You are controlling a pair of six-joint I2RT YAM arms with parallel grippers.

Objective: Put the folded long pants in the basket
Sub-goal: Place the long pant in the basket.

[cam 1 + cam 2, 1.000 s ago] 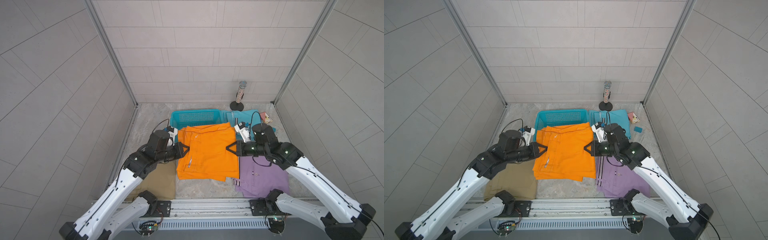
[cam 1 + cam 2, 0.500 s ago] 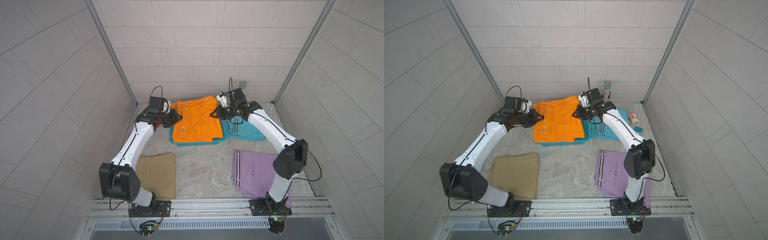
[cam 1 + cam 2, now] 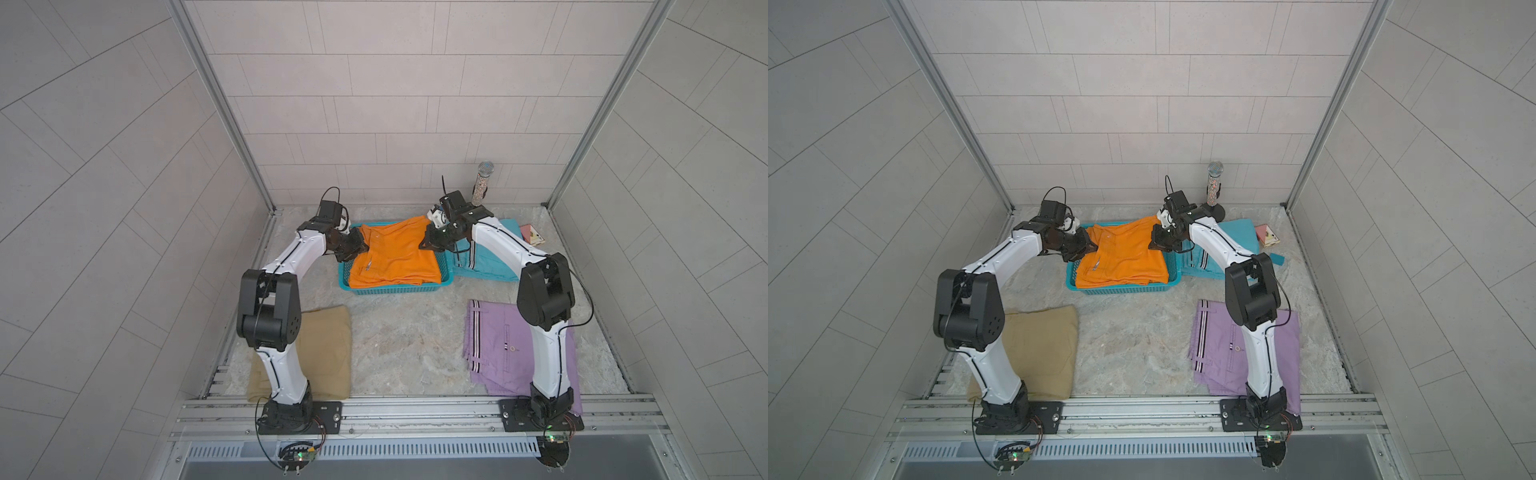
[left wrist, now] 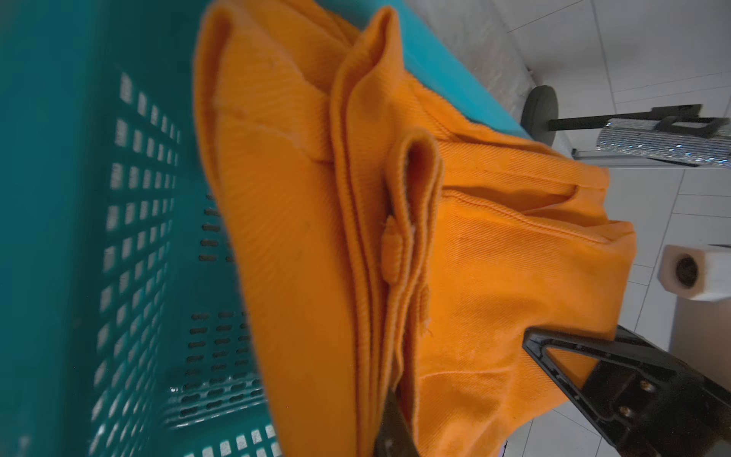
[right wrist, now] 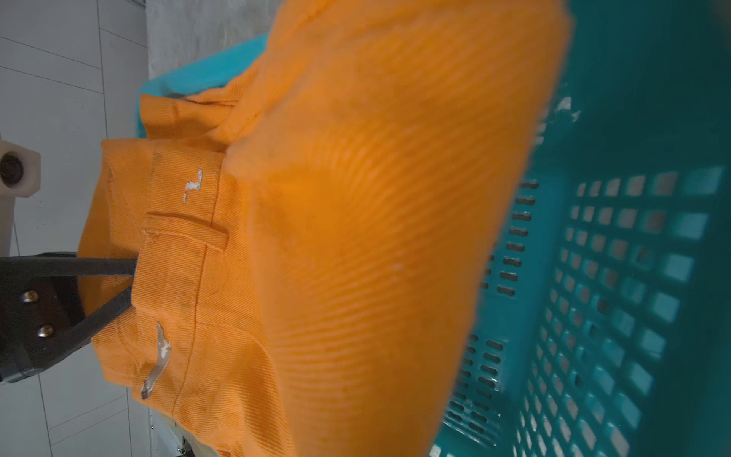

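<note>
**Orange pair half-lowered into basket, both grippers closed on it**

- The folded plain orange cloth pants (image 3: 395,257) are seen lying over the shallow turquoise plastic lattice basket (image 3: 395,289). The end toward the basket's near wall is down inside. The end by the far rim is held raised.
- The left gripper (image 3: 362,248) is clamped shut on the cloth edge at the basket's left wall. The right gripper (image 3: 427,245) is clamped shut on the opposite edge at the basket's right wall. Pinched fabric is shown between the jaws in both wrist views.
- Orientation: the waistband, with belt loop and seam, is at the gripped end, toward the basket's far rim. The folded end points to the near wall. The long axis is judged to run far rim to near wall, though the pack looks close to square.
- Step in hand, as judged: lowering and release. Both sides should be brought down level and together so the layers are not skewed. The waistband edge should be tucked inside the far rim before the jaws are opened.
- Outside the basket on the counter are three more pairs:
  - the tan folded pants (image 3: 328,349), near-left of the basket;
  - the lilac striped pants (image 3: 494,345), near-right of it;
  - the turquoise striped pants (image 3: 486,266), touching the right wall.
</note>
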